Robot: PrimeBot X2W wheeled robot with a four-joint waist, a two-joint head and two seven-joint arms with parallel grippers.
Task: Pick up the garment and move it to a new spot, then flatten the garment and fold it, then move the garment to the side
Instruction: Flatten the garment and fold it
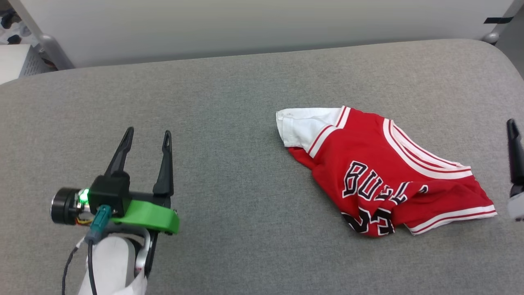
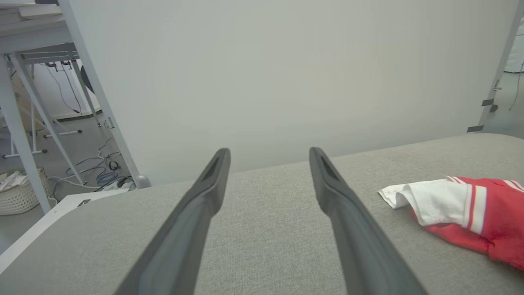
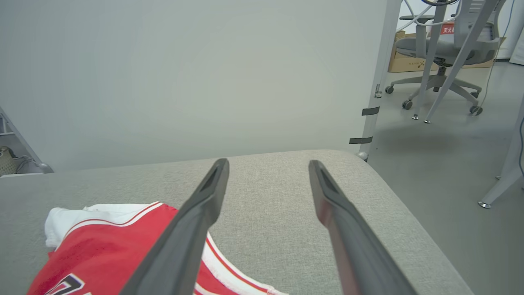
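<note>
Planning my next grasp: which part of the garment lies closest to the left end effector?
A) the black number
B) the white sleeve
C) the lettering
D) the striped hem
B: in the head view the white sleeve forms the left end of the garment, on the side facing the open left end effector, and in the left wrist view that sleeve is the nearest part.

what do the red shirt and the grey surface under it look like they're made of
Garment: thin, soft knit, likely synthetic, matte; it lies limp in rumpled folds. Grey surface: woven upholstery-type cloth, matte; a fine weave grain shows, and the rounded corners hint at padding.
</note>
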